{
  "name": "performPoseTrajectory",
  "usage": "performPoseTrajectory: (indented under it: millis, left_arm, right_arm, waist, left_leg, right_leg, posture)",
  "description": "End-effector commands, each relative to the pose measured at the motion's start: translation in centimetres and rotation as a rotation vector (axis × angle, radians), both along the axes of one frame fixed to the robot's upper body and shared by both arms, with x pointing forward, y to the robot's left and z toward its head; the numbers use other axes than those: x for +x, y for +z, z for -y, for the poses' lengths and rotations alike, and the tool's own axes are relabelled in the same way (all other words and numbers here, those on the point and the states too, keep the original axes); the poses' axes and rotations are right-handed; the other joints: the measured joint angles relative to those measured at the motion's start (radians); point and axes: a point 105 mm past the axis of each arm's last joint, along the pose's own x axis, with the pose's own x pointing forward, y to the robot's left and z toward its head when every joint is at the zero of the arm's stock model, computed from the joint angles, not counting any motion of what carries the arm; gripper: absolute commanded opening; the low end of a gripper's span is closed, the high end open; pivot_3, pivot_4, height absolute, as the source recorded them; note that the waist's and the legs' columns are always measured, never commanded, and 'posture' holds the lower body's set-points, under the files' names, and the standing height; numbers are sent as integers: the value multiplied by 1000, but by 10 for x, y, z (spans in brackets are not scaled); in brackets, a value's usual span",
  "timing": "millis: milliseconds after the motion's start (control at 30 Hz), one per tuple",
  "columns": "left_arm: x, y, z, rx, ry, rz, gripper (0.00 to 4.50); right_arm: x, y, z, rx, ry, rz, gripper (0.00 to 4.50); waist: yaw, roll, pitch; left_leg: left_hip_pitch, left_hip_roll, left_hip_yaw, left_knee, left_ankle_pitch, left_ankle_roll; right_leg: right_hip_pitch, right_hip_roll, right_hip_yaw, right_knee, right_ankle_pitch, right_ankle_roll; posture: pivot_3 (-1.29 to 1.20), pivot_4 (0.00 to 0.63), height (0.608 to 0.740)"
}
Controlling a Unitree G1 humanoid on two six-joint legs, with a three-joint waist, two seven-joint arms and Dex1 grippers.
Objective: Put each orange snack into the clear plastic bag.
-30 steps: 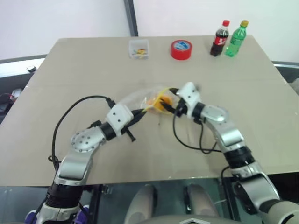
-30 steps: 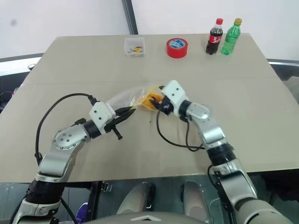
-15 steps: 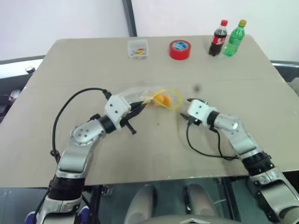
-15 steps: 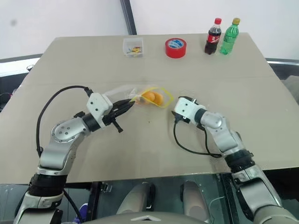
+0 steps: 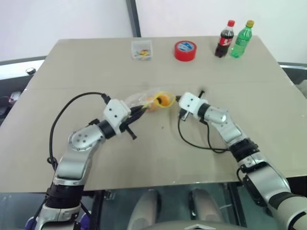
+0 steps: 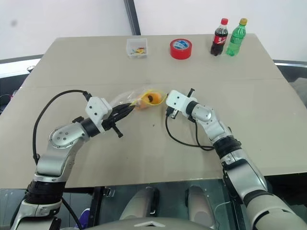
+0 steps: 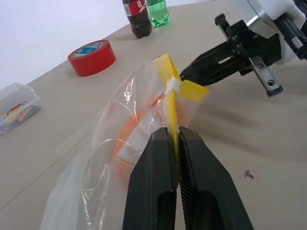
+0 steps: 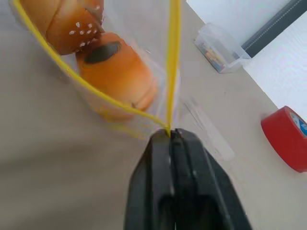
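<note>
The clear plastic bag (image 5: 140, 98) hangs just above the table's middle, mouth toward my right arm. Both orange snacks lie inside it, one (image 8: 117, 79) near the mouth and one (image 8: 72, 26) deeper in, with pale speckles showing. My left gripper (image 7: 176, 134) is shut on the bag's yellow seal strip (image 7: 169, 81). From the other side, my right gripper (image 8: 169, 134) is shut with the yellow strip running into its fingertips. In the head views it sits (image 5: 176, 99) at the bag's open end, opposite the left gripper (image 5: 143, 107).
Along the table's far edge stand a small clear box (image 5: 143, 50) of coloured bits, a red tape roll (image 5: 186, 50), a cola bottle (image 5: 225, 39) and a green bottle (image 5: 242, 32). A small dark speck (image 7: 248, 175) lies on the table near the bag.
My right gripper drew back from the bag's mouth while open, then came forward again and shut on the yellow seal. The second snack now lies inside the bag. The left gripper kept its hold.
</note>
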Motion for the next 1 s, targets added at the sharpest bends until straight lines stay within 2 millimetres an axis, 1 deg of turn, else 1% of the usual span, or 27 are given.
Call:
performPoseTrajectory:
  millis: [33, 133, 200, 267, 367, 467, 600, 733, 833, 867, 900, 933, 967, 1000]
  left_arm:
    - [-5, 15, 1, -26, -19, 56, 0]
    - [-4, 15, 0, -20, -19, 60, 0]
    - [-2, 18, 0, -30, -19, 68, 0]
    - [-1, 24, 2, -57, -27, 81, 0]
    - [3, 39, 6, -129, -46, 90, 0]
    - [12, 49, 6, -151, -54, 96, 0]
    - [33, 71, 9, -175, -73, 134, 0]
    - [52, 89, 17, -149, -95, 198, 0]
    - [55, 101, 25, -159, -141, 230, 0]
    - [54, 103, 26, -167, -155, 229, 0]
    - [53, 102, 28, -167, -167, 224, 0]
    - [52, 99, 28, -167, -171, 215, 0]
    - [51, 96, 28, -168, -169, 205, 0]
    - [50, 93, 28, -170, -166, 199, 0]
  right_arm:
    - [2, 19, 3, 24, 8, 64, 54]
    - [4, 18, 7, 14, -6, 68, 54]
    - [6, 21, 13, 15, -29, 80, 54]
    - [8, 27, 23, 0, -60, 105, 54]
    - [11, 44, 48, -13, -129, 155, 54]
    - [9, 64, 73, -28, -192, 206, 54]
    - [5, 96, 107, -67, -295, 294, 54]
    - [0, 121, 123, -81, -355, 361, 54]
    - [-11, 136, 130, -75, -377, 390, 54]
    - [-15, 138, 131, -70, -377, 389, 54]
    - [-20, 134, 130, -57, -365, 357, 54]
    - [-27, 126, 125, -41, -332, 301, 54]
    - [-33, 111, 120, -36, -293, 234, 54]
    - [-38, 102, 116, -32, -267, 187, 54]
  waist:
    - [0, 0, 0]
    - [0, 0, 0]
    - [0, 0, 0]
    - [0, 0, 0]
    - [5, 0, 1]
    - [6, 0, 1]
    - [8, -1, 1]
    - [-1, -1, 1]
    - [-2, -1, 1]
    - [-2, -1, 1]
    - [-1, -1, 1]
    - [1, -1, 1]
    - [2, -1, 1]
    - [2, -1, 1]
  left_leg:
    - [0, 0, 0, 0, 0, 0]
    - [0, 0, 0, 0, 0, 0]
    - [0, 0, 0, 0, 0, 0]
    - [0, 0, 0, 0, 0, 0]
    - [0, 0, 0, 0, 0, 0]
    - [-1, -1, 0, 1, 0, 0]
    - [-1, -1, -1, 1, 0, 0]
    - [-1, -4, 0, 1, 0, 0]
    - [-1, -4, 1, 0, 0, 0]
    - [-1, -3, 1, 0, 0, 0]
    - [-1, -3, 1, 0, 0, 0]
    - [-2, -3, 1, 0, 0, 0]
    - [-2, -3, 1, 0, 0, 0]
    - [-3, -3, 0, 0, 0, 0]
  right_leg:
    - [0, 0, 0, 0, 0, 0]
    - [0, 0, 0, 0, 0, 0]
    - [0, 0, 0, 0, 0, 0]
    - [0, 0, 0, 0, 0, 0]
    - [0, 0, 0, 0, 0, 0]
    - [0, -1, -1, 0, 0, 0]
    - [0, 0, -1, 0, 0, 0]
    - [0, 0, 0, 0, 0, 0]
    - [0, 0, 1, 0, 0, 0]
    - [-1, 0, 1, 0, 0, 0]
    - [-1, 0, 0, -1, 0, 0]
    - [-1, 0, 0, -1, 0, 0]
    - [-1, 0, 0, -2, 0, 0]
    - [-1, 0, 0, -3, 0, 0]
  posture:
    - [0, 150, 740]
    - [0, 150, 740]
    - [0, 150, 740]
    - [0, 150, 740]
    - [0, 150, 740]
    - [0, 150, 740]
    - [0, 150, 740]
    - [0, 150, 740]
    - [0, 150, 740]
    - [0, 150, 740]
    - [0, 150, 740]
    - [0, 150, 740]
    - [0, 150, 740]
    - [0, 150, 740]
